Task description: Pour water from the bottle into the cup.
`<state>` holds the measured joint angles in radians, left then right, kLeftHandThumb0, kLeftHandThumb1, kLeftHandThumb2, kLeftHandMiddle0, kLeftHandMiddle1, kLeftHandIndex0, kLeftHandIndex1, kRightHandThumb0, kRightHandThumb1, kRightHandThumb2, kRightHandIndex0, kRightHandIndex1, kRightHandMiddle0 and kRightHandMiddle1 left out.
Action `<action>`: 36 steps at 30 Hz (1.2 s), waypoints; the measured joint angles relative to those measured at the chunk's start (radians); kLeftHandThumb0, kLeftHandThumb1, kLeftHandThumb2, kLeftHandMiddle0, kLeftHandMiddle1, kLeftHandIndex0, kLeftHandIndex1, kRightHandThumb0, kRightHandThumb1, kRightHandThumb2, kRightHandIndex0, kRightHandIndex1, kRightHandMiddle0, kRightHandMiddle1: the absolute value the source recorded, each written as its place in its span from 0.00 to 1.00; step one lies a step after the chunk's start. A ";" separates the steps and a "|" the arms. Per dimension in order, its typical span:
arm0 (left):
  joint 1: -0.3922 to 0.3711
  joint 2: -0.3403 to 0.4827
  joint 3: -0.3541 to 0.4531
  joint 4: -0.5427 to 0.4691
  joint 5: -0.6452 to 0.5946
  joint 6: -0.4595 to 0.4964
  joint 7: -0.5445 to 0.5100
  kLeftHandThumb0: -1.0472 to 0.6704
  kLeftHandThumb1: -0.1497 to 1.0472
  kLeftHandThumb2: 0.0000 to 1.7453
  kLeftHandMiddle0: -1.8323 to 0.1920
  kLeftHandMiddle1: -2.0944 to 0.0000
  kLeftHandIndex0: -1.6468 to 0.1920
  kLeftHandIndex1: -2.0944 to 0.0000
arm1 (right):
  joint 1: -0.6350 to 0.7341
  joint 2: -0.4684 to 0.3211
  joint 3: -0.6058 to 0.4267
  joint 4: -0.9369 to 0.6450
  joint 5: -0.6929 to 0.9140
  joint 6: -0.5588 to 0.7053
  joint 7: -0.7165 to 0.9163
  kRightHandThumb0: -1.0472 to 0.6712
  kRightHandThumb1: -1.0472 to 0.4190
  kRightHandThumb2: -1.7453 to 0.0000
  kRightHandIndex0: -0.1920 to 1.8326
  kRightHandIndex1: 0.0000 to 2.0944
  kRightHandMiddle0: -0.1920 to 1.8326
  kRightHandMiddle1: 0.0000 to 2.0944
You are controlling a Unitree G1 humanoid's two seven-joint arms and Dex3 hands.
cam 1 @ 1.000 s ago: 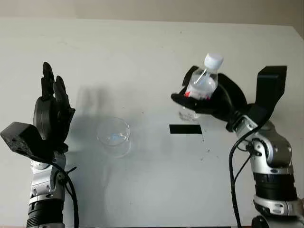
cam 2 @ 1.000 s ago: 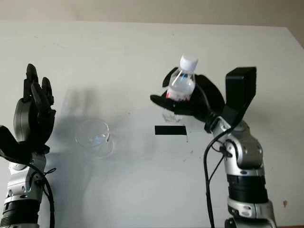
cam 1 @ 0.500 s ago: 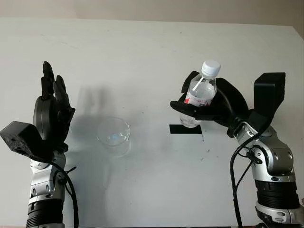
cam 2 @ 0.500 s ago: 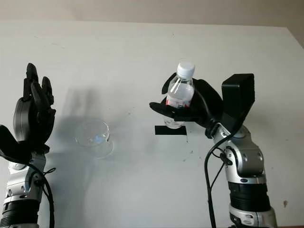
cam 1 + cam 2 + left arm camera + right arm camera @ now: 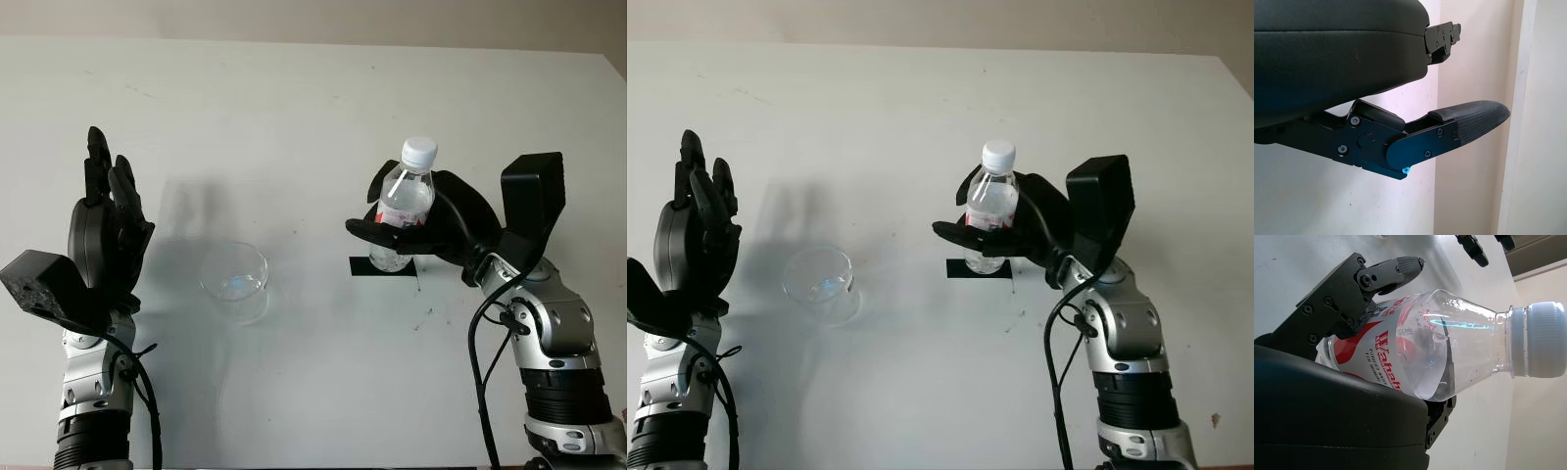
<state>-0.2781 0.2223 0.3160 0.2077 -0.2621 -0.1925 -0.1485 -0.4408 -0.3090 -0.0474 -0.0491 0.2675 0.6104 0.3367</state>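
right hand (image 5: pixel 416 227) grips the capped water bottle (image 5: pixel 402 206); cap on, nothing reaches the clear cup (image 5: pixel 234 279). left hand (image 5: pixel 103 235) open.

"Wahaha" on bottle (image 5: pixel 1415 357) label

On the white table (image 5: pixel 313 98), the black three-finger right hand (image 5: pixel 421 223) grips a clear plastic water bottle with a white cap and red-and-white label (image 5: pixel 404 211), held upright over a black rectangular tape mark (image 5: pixel 377 267). A clear, empty-looking plastic cup (image 5: pixel 235 282) stands well to the left of the bottle. The black left hand (image 5: pixel 106 230) is open, raised at the left, just beside the cup and apart from it.
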 measured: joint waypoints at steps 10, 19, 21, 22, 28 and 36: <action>0.000 0.000 0.000 0.000 0.002 0.000 0.003 0.15 1.00 0.43 0.99 0.97 1.00 0.99 | 0.000 0.012 0.003 0.006 -0.003 0.003 -0.006 0.52 0.00 0.74 1.00 1.00 0.92 1.00; 0.000 0.000 0.001 -0.001 0.000 0.003 0.004 0.15 1.00 0.42 0.99 0.97 1.00 0.98 | 0.008 0.008 0.019 0.028 -0.016 -0.060 0.070 0.47 0.00 0.84 0.55 1.00 0.51 1.00; 0.000 0.001 0.003 -0.001 0.000 0.003 0.003 0.15 1.00 0.42 0.99 0.97 1.00 0.99 | 0.009 0.005 0.022 0.034 -0.023 -0.078 0.084 0.45 0.00 0.87 0.31 1.00 0.22 1.00; 0.000 0.001 0.003 -0.001 0.000 0.002 0.003 0.15 1.00 0.42 0.99 0.97 1.00 0.99 | 0.009 0.004 0.024 0.038 -0.025 -0.089 0.091 0.44 0.00 0.88 0.25 1.00 0.16 1.00; 0.000 0.002 0.003 -0.001 0.000 0.002 0.001 0.15 1.00 0.43 0.99 0.98 1.00 0.99 | 0.009 -0.010 0.034 0.048 -0.057 -0.129 0.111 0.40 0.00 0.94 0.16 1.00 0.10 1.00; 0.000 0.002 0.005 -0.001 0.000 0.001 0.000 0.15 1.00 0.42 0.99 0.97 1.00 0.99 | 0.013 -0.013 0.039 0.047 -0.086 -0.143 0.100 0.37 0.01 0.97 0.01 1.00 0.01 1.00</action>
<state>-0.2782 0.2239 0.3212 0.2068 -0.2622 -0.1912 -0.1484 -0.4274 -0.3221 -0.0086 -0.0024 0.1816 0.4675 0.4367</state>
